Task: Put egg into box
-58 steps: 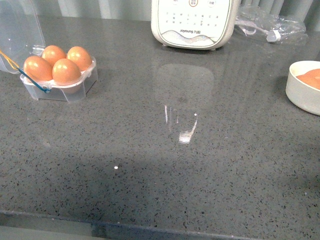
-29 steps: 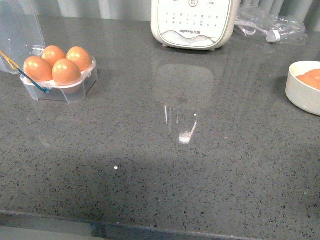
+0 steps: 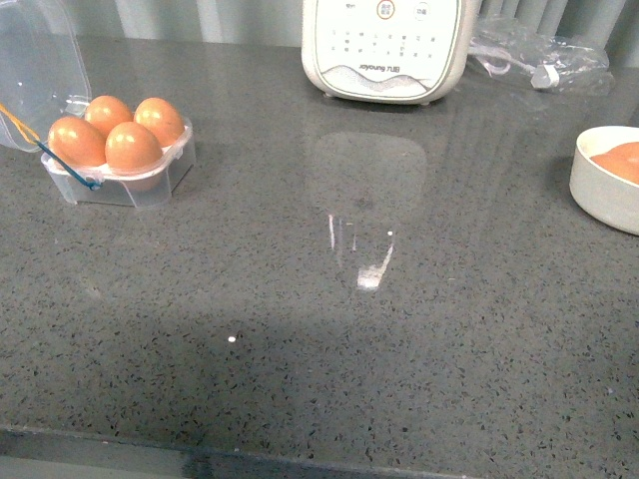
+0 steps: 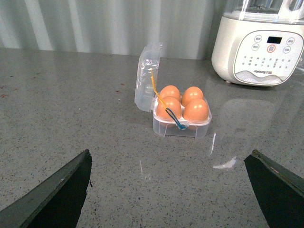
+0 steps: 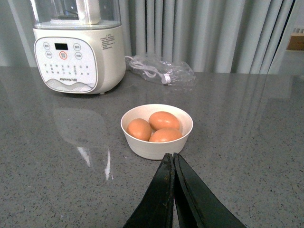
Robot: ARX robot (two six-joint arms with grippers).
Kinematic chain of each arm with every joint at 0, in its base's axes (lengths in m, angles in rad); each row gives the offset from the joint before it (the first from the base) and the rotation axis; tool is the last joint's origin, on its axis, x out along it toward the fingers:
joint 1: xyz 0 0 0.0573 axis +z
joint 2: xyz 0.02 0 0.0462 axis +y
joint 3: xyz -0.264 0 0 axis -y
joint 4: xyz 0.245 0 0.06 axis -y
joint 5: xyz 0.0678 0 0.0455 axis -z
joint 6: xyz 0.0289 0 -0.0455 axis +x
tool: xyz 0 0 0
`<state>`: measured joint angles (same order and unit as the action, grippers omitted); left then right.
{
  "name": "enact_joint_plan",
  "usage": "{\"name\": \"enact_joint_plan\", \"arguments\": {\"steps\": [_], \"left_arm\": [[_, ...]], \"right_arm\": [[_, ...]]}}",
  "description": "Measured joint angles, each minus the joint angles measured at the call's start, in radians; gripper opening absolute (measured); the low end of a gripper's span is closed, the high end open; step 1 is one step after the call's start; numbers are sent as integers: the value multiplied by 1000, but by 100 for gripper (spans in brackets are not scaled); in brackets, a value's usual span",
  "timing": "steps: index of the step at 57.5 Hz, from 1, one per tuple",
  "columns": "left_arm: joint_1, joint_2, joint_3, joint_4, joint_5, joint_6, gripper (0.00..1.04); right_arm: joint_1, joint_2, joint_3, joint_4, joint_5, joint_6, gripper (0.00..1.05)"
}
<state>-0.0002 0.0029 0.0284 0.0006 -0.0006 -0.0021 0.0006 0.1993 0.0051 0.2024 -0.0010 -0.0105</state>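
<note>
Far left on the worktop (image 3: 329,329), the box (image 3: 130,185) is sitting with its clear lid (image 3: 35,60) standing open, rising from its left side. Four eggs (image 3: 133,147) are filling all four cells, one apiece. At the back centre a white appliance (image 3: 384,50) is standing with its button panel facing forward. To its right a plastic bag (image 3: 539,50) holding a cable is lying at the back. At the far right a white bowl (image 3: 599,190) is sitting well apart from the box. The right wrist view is showing three loose eggs (image 5: 164,121) in it. The left jaws are standing wide apart, empty, facing the box. The right jaws are pressing together with nothing between them, pointing at the bowl.
</note>
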Motion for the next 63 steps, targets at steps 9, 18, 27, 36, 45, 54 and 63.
{"name": "enact_joint_plan", "arguments": {"steps": [9,18,27,36,45,54,63], "left_arm": [[0,0,0,0,0,0,98],[0,0,0,0,0,0,98],[0,0,0,0,0,0,98],[0,0,0,0,0,0,98],[0,-1,0,0,0,0,98],[0,-1,0,0,0,0,98],[0,-1,0,0,0,0,98]], "right_arm": [[0,-56,1,-61,0,0,3],[0,-192,1,-196,0,0,3],[0,-195,1,-201,0,0,3],[0,-195,1,-202,0,0,14],[0,-195,1,-202,0,0,43],[0,-195,1,-202,0,0,71],[0,-195,1,-202,0,0,96]]}}
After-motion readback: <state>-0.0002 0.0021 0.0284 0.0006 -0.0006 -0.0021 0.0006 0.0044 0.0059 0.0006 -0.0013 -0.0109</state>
